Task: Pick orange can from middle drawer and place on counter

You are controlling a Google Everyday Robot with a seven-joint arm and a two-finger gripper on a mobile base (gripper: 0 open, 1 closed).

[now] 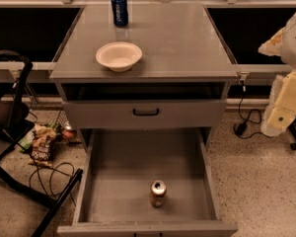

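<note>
The orange can point(158, 193) stands upright on the floor of the open middle drawer point(123, 181), near its front and a little right of centre. The counter point(182, 38) is the cabinet's flat grey top above. My gripper point(281, 110) hangs at the right edge of the camera view, beside the cabinet above counter height. It is well right of and above the can and touches nothing.
A dark blue can point(120, 9) stands at the counter's back edge. A white bowl point(119, 56) sits near the counter's front left. The top drawer point(145, 112) is slightly open. A black chair point(10, 112), cables and snack bags point(42, 144) lie on the floor at left.
</note>
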